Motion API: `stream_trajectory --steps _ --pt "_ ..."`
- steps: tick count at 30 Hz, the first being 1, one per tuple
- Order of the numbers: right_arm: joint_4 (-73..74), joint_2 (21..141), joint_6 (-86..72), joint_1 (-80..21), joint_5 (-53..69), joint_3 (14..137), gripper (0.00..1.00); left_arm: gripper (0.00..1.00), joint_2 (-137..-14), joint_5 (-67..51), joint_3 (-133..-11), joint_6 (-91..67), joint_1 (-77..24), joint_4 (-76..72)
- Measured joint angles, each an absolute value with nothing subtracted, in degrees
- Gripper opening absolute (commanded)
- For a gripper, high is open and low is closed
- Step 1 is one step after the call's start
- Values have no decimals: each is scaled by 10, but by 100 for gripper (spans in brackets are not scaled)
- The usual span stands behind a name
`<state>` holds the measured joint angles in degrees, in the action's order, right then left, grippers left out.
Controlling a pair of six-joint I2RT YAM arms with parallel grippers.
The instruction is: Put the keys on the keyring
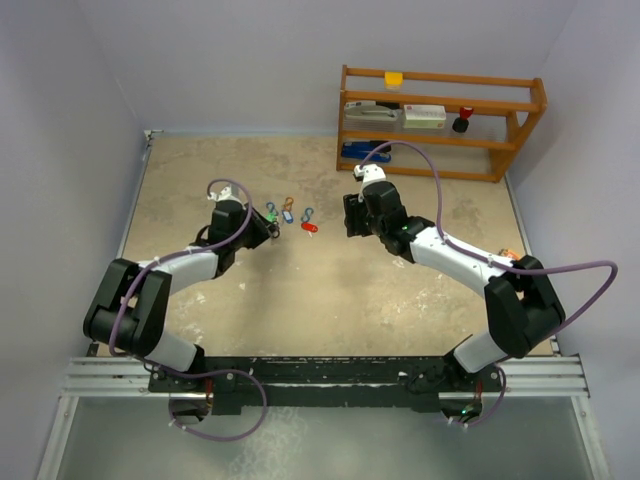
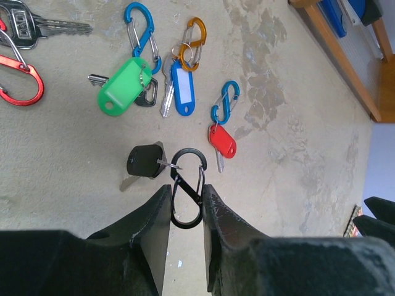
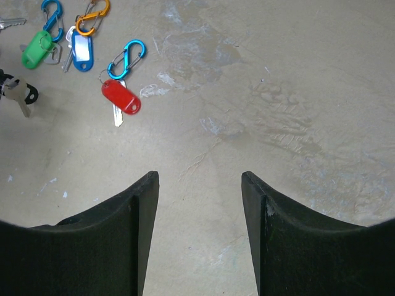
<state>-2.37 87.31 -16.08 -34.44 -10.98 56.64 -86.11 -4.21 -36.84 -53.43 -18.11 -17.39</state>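
Left gripper point(image 2: 186, 191) fingers flank black clip point(image 2: 185, 187), black fob point(image 2: 145, 160) touching it; clamped or not, cannot tell. Right gripper point(image 3: 199, 185) fingers apart, right of red-tagged key point(image 3: 121, 97).

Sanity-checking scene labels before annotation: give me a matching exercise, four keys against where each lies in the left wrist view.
Keys:
1. green-tagged key
2. blue-tagged key
3. red-tagged key
4. black-headed key

Places:
A. at the orange clip
B. at the black clip, which sits between the fingers of the left gripper
C. under the small blue clip, furthest right
D. under the large blue clip, furthest left of the three tagged keys

Pairs: 1-D, 2-A, 3-C, 4-B.
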Motion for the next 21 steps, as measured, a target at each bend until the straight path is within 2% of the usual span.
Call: stream_trajectory --steps 12,17,19,20,21 --pt "-23 873 -161 -344 -110 566 59 34 -828 -30 -368 -529 -180 -121" --pt "-22 873 -161 -344 -110 566 60 45 -791 -8 -370 -524 -180 -89" --pt "-22 873 -161 -344 -112 566 68 48 -773 6 -374 -517 -180 -74" --pt "-22 873 -162 -344 -116 566 79 48 -766 11 -375 -514 -180 -70" --pt "-22 872 -166 -344 -124 566 95 49 -759 16 -377 -514 -180 -64"
